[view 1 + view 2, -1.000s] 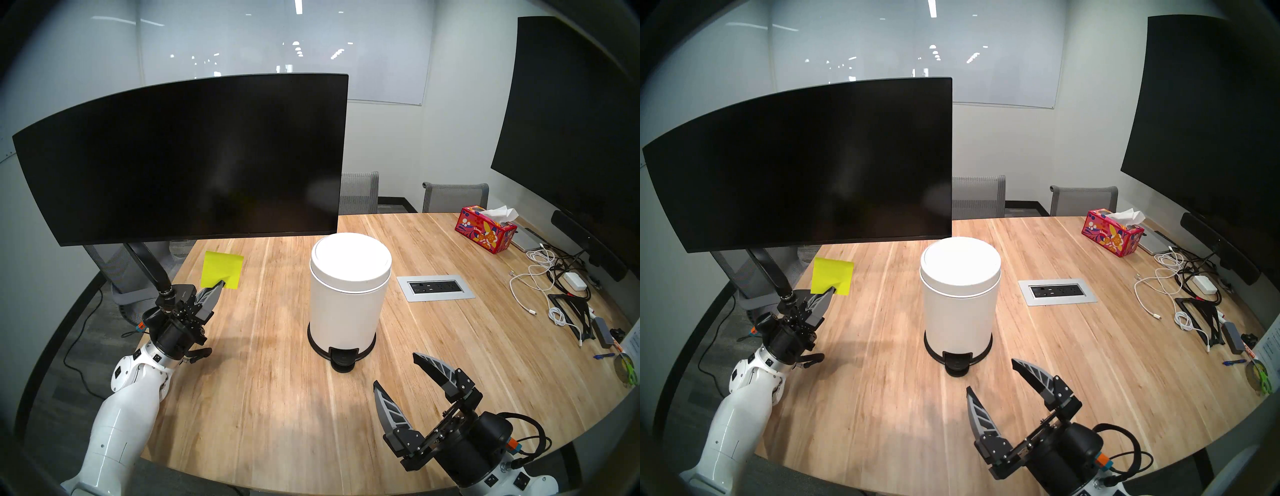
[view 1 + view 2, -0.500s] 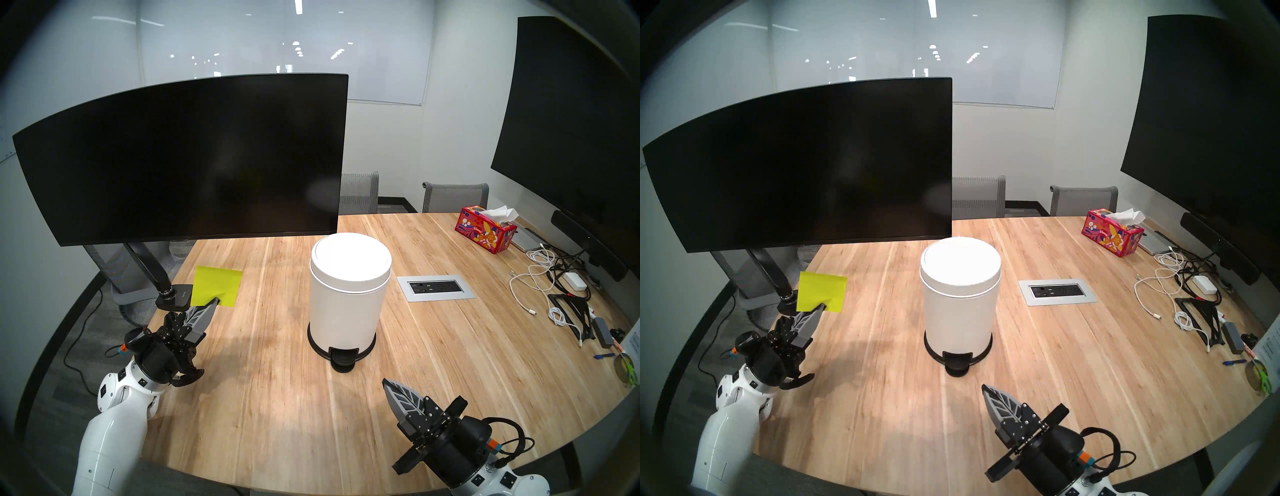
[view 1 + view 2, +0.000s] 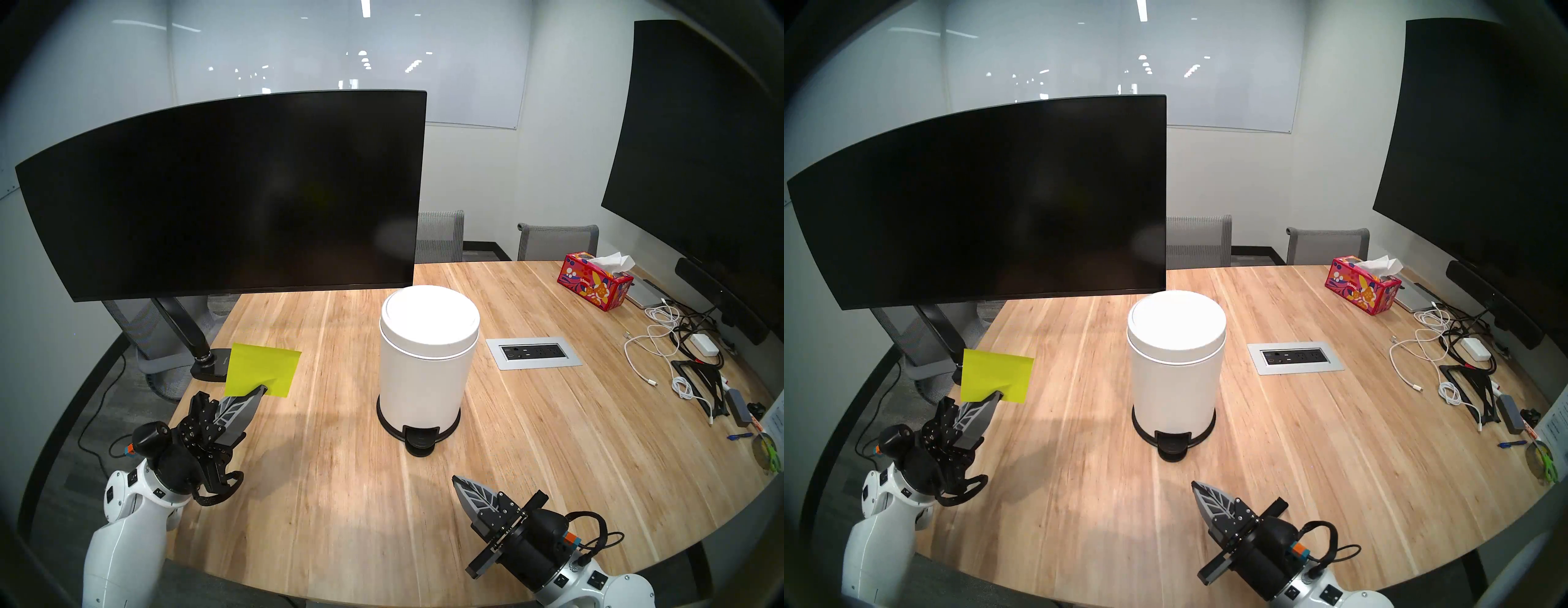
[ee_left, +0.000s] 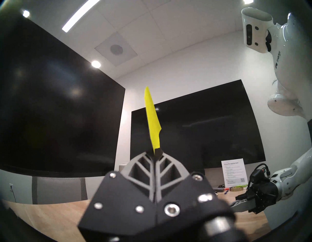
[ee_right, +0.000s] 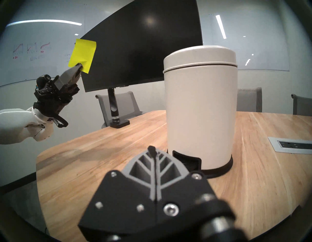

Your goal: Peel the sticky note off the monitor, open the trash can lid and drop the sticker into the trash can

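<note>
1. Since a second ago, the left hand [image 3: 264, 388] has drawn back and up, toward the lower left of the head frame, carrying the note [image 3: 261, 368] with it, and the right hand [image 3: 454, 479] has turned and gone from wide open to closed.

2. Now the note sits left of centre in the head view, over the worktop [image 3: 339, 488] near the monitor [image 3: 237, 191] stand's base and clear of the screen. Peeling looks finished.

3. Left hand: closed tight on the note's lower edge. The left wrist view shows the two fingers pressed together with the sheet [image 4: 152, 121] rising edge-on from the tips, slightly creased at the pinch. Held by one edge, the paper stands up freely, so its sticky strip is probably kept off the fingers and should let go cleanly over the can.

4. Right hand: fingers together, holding nothing and touching nothing. It hovers low over the worktop at the lower right of the head frame, tips aimed at the pedal [image 3: 420, 439]. In the right wrist view its tip [image 5: 151, 149] lines up just short of the pedal slot, so a closed tip seems meant to press there.

5. Standing at frame centre, the can [image 3: 424, 373] has its lid [image 3: 429, 316] still seated flat, so opening it and dropping the note remain.

6. My guess is the left hand waits aside until the lid rises.
</note>
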Robot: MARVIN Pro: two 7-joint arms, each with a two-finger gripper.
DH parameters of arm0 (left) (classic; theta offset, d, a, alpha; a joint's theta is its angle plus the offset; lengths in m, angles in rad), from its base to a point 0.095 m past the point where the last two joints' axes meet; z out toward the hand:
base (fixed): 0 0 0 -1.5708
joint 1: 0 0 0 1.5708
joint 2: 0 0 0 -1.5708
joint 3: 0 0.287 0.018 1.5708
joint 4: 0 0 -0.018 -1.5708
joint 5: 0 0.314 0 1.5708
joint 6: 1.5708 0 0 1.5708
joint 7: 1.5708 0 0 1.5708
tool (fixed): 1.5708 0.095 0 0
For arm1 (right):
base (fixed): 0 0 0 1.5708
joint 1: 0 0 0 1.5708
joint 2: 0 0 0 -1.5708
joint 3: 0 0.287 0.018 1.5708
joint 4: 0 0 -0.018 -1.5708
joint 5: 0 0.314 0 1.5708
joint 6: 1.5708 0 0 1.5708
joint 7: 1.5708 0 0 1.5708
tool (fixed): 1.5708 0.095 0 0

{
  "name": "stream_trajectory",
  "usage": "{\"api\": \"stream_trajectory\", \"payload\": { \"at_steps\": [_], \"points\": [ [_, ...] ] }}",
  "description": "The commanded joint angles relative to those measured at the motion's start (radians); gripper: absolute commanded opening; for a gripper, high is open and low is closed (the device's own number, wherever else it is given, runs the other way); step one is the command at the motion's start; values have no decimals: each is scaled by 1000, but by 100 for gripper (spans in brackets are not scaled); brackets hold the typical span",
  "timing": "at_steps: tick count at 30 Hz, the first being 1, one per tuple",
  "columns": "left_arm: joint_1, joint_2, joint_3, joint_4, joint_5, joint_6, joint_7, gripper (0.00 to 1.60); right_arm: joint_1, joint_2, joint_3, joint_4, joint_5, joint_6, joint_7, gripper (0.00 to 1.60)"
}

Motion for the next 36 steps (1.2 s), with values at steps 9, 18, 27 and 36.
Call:
{"api": "stream_trajectory", "payload": {
  "at_steps": [9,18,27,36],
  "points": [
    [186,-38,-65,-210,24,17,59,0,184,7,-37,47,-70,94,-57,0],
    [277,-68,-94,-351,78,54,132,0,297,19,-66,80,-127,186,-77,0],
    [377,-114,-135,-470,152,106,243,0,387,29,-99,137,-166,274,-76,0],
    [414,-139,-158,-521,187,142,306,0,487,29,-128,216,-183,319,-54,0]
  ]
}}
